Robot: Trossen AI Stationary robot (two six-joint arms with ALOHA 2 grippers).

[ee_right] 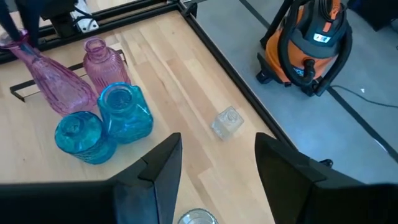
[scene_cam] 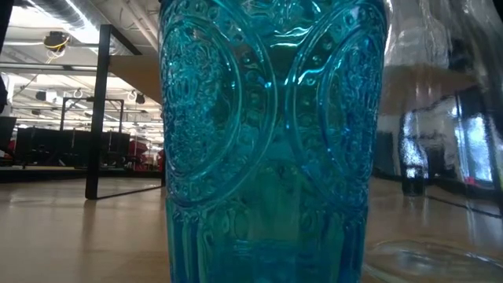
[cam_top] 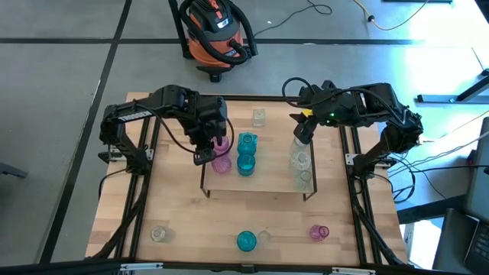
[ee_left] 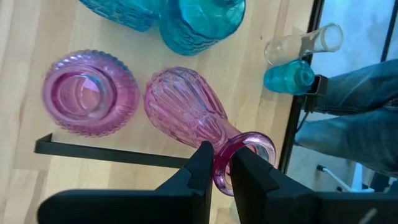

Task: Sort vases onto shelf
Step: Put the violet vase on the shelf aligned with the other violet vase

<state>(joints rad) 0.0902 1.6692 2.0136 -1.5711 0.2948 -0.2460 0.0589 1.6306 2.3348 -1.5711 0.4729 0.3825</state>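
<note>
The left gripper point(cam_top: 205, 153) is seen from above at the shelf's point(cam_top: 263, 179) left end, by the pink vases point(cam_top: 221, 163); two teal vases point(cam_top: 246, 153) sit mid-shelf, clear vases point(cam_top: 301, 162) at the right end under the right gripper point(cam_top: 300, 131). Down low, the frame is basically filled by one teal vase point(scene_cam: 271, 141). On the left wrist, a tilted pink vase point(ee_left: 186, 112) is pinched by its rim. On the right wrist, the jaws are held wide apart above the counter point(ee_right: 186, 74).
</note>
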